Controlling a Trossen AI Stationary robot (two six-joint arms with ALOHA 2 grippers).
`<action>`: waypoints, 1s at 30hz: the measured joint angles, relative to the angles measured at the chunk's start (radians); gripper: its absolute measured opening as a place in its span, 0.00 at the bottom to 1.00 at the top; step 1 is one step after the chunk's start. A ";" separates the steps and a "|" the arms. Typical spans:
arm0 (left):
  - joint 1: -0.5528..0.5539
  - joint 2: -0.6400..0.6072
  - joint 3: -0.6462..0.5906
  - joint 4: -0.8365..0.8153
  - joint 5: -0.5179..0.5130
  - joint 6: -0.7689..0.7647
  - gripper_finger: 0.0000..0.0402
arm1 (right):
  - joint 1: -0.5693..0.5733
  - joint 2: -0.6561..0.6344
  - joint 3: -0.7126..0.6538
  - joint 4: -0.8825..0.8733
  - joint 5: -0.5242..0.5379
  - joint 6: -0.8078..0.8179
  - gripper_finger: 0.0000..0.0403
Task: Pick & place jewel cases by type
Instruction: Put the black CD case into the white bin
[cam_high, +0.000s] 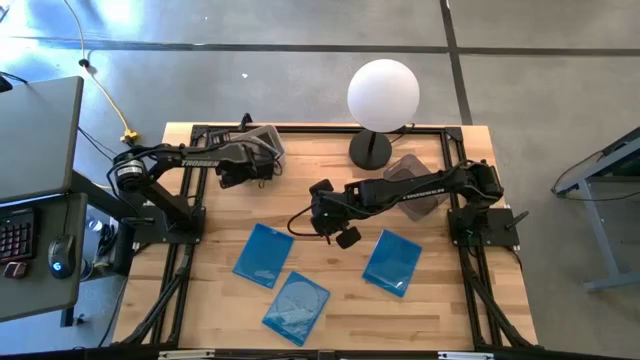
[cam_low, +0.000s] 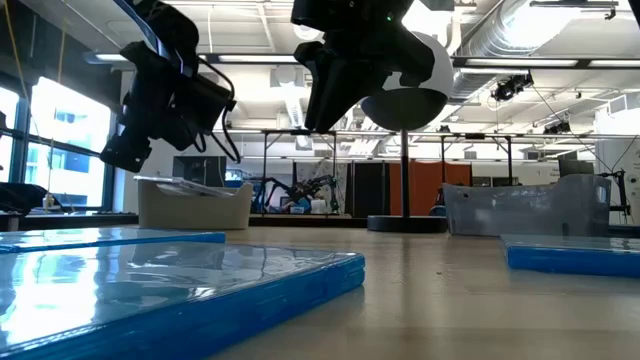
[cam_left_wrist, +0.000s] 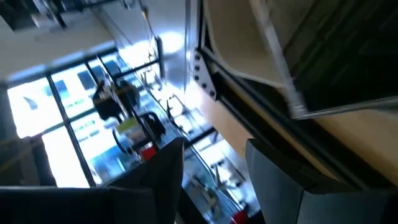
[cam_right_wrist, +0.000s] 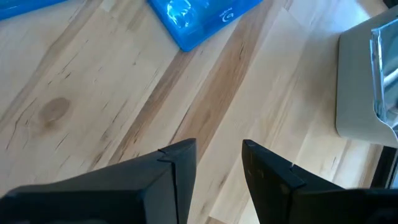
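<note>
Three translucent blue jewel cases lie flat on the wooden table: one (cam_high: 263, 255) left of the middle, one (cam_high: 296, 305) nearer the near edge, one (cam_high: 392, 262) on the right. A dark case (cam_left_wrist: 348, 56) sits in the pale bin (cam_high: 262, 143); its edge (cam_low: 185, 185) shows above the rim. My left gripper (cam_high: 250, 172) hovers open beside that bin, holding nothing. My right gripper (cam_high: 320, 208) hangs open over bare wood mid-table, raised (cam_low: 318, 115), with a blue case (cam_right_wrist: 199, 15) ahead of its fingers.
A grey translucent bin (cam_high: 408, 178) stands under the right arm on the far right of the table. A lamp with a white globe (cam_high: 383, 95) and a dark round foot (cam_high: 370, 150) stands at the far edge. A black frame borders the tabletop.
</note>
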 joint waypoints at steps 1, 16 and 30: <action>0.020 0.000 0.000 0.002 -0.005 0.000 0.42 | 0.000 0.000 0.000 0.000 -0.002 0.000 0.31; -0.099 -0.010 0.191 -0.176 0.183 -0.225 0.42 | -0.001 0.000 0.000 0.000 0.002 -0.008 0.31; -0.454 -0.049 0.133 0.220 0.341 -0.195 0.42 | 0.000 0.000 0.000 -0.021 -0.003 0.000 0.31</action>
